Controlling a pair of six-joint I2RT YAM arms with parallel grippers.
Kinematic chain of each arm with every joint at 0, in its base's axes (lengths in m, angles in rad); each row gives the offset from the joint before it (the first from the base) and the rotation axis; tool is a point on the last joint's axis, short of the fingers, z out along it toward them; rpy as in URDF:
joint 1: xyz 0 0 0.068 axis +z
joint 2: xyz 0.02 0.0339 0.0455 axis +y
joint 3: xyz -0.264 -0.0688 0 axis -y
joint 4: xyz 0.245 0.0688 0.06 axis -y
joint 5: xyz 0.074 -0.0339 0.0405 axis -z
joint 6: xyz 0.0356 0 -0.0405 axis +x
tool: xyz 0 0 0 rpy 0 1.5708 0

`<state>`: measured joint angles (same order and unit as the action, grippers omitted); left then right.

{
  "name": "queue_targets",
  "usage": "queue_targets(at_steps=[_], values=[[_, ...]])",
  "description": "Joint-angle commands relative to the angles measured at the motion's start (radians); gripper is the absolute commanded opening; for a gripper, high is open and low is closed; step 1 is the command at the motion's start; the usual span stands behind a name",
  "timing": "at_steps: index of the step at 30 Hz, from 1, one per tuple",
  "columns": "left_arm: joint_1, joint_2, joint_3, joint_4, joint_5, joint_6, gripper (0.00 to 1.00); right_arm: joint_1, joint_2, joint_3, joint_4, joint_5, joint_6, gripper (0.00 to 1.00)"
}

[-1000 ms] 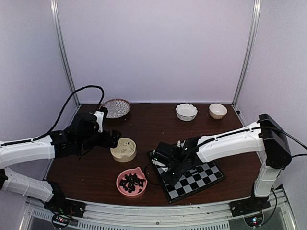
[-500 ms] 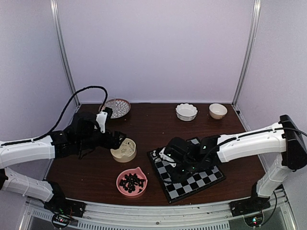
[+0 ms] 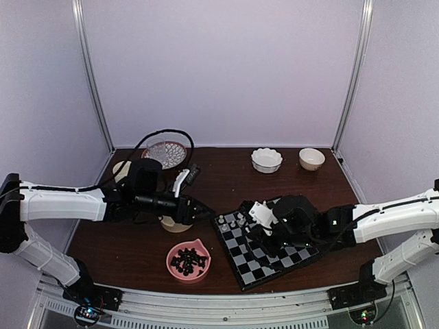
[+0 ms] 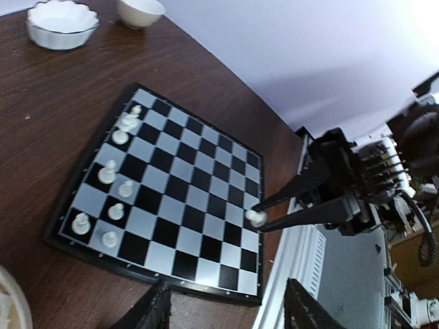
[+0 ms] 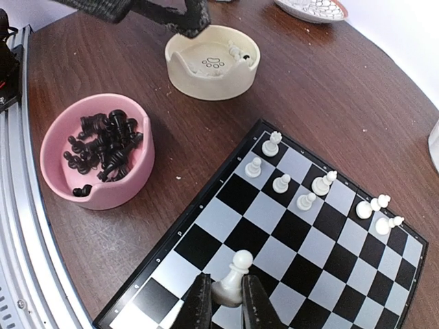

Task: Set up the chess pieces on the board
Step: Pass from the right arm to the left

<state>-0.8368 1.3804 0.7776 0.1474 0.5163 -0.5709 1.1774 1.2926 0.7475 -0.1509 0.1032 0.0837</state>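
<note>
A: Where's the white pawn (image 5: 234, 273)?
B: Clamped at its base in the right gripper (image 5: 223, 301), over the board (image 5: 312, 247), near the edge opposite the other white pieces (image 5: 281, 183). Can't tell if it touches.
A: Those others?
B: Upright along the board's back side.
A: Left gripper (image 4: 226, 312)?
B: Fingers apart, empty, above the cream bowl's rim. Black pieces (image 5: 103, 140) are in the pink bowl (image 5: 140, 171).
</note>
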Motion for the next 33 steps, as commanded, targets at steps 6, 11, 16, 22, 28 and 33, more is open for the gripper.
queue_targets(at_steps=[6,11,16,22,28,33], values=[[-0.113,0.174,0.146,0.075,0.192,-0.008,0.43,0.006,-0.023,-0.052,0.184,-0.087,-0.070,0.10],[-0.122,0.235,0.172,0.087,0.225,-0.035,0.46,0.024,-0.033,-0.068,0.210,-0.088,-0.105,0.10],[-0.129,0.284,0.193,0.104,0.269,-0.062,0.45,0.035,-0.036,-0.073,0.218,-0.087,-0.115,0.10],[-0.130,0.308,0.204,0.107,0.282,-0.073,0.41,0.046,-0.039,-0.078,0.229,-0.093,-0.126,0.09],[-0.130,0.318,0.210,0.103,0.288,-0.073,0.30,0.053,-0.042,-0.081,0.234,-0.093,-0.129,0.09],[-0.131,0.325,0.214,0.101,0.292,-0.076,0.25,0.055,-0.044,-0.083,0.236,-0.089,-0.131,0.09]])
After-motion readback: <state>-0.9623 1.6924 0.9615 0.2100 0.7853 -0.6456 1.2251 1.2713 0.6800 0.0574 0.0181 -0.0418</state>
